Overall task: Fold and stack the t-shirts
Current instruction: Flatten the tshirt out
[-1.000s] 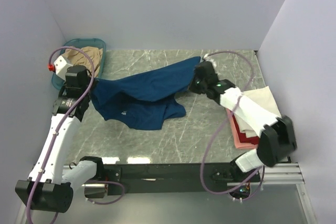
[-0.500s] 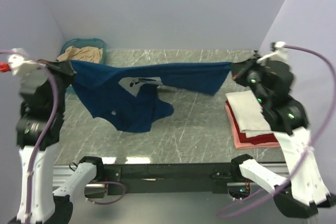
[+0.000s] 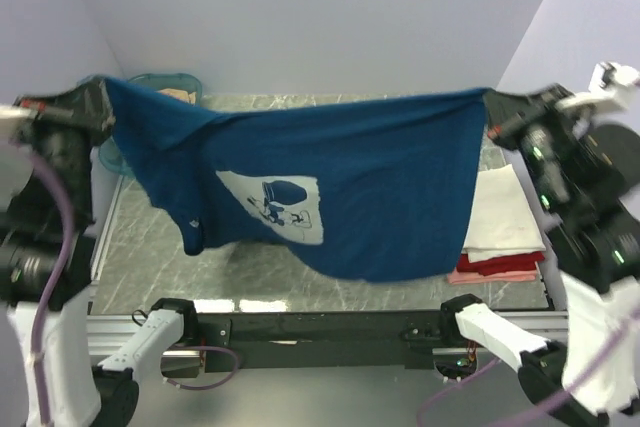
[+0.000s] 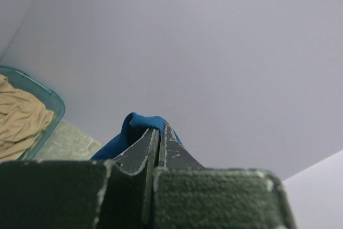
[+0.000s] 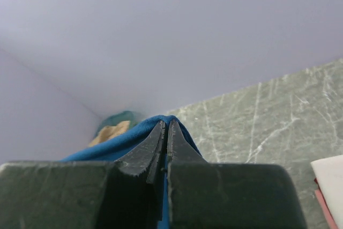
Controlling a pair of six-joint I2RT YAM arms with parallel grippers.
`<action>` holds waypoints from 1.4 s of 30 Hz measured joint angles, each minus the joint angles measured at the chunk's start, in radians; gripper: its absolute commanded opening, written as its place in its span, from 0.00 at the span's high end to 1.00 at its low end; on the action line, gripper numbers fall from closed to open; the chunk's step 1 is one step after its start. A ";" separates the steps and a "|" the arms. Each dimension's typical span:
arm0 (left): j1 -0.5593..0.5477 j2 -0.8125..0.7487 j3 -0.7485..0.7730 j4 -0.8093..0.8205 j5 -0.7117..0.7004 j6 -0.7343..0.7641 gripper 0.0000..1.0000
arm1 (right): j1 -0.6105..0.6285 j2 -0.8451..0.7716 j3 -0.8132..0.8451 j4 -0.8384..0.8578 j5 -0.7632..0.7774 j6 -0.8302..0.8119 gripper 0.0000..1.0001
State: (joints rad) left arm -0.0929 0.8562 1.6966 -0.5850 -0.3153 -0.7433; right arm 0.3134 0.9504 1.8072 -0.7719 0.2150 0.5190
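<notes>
The dark blue t-shirt (image 3: 340, 177) with a white print (image 3: 275, 205) hangs spread wide in the air between both arms, high above the table. My left gripper (image 3: 100, 97) is shut on its left top corner, seen as a blue fold (image 4: 142, 124) at the fingertips. My right gripper (image 3: 490, 107) is shut on its right top corner, a blue fold (image 5: 150, 130). A tan shirt (image 3: 180, 94) lies in the teal basket, also in the left wrist view (image 4: 19, 119). A folded stack sits at the right: cream-white shirt (image 3: 505, 212) on a red one (image 3: 500, 265) and a pink one (image 3: 490, 276).
The teal basket (image 3: 165, 79) stands at the back left corner, also in the left wrist view (image 4: 45, 97). The marble tabletop (image 3: 250, 262) lies under the hanging shirt. Walls close in on the left, back and right.
Both arms have risen and swung apart, lifting the blue shirt off the table and stretching it out flat so its print faces the camera.
</notes>
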 measured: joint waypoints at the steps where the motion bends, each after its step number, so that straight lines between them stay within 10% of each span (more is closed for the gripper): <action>1: 0.000 0.021 -0.006 0.027 0.000 0.000 0.99 | -0.013 0.029 -0.002 0.012 -0.002 -0.002 1.00; 9: 0.028 0.446 0.039 0.323 0.050 0.029 0.99 | -0.183 0.402 -0.005 0.243 -0.146 0.032 1.00; 16: 0.120 0.988 0.550 0.382 0.237 -0.002 0.99 | -0.262 0.896 0.412 0.307 -0.282 0.095 1.00; 21: 0.163 1.054 0.650 0.478 0.352 -0.029 0.99 | -0.293 0.925 0.462 0.380 -0.342 0.134 1.00; 33: 0.169 0.605 -0.150 0.700 0.433 -0.071 0.99 | -0.351 0.576 -0.417 0.680 -0.436 0.198 1.00; 42: 0.172 0.420 -0.812 0.505 0.369 -0.198 0.99 | -0.362 0.563 -0.943 0.674 -0.513 0.227 1.00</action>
State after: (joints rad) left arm 0.0788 1.2766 0.8845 -0.0799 0.0536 -0.9417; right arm -0.0486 1.5139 0.8642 -0.0978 -0.2977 0.7464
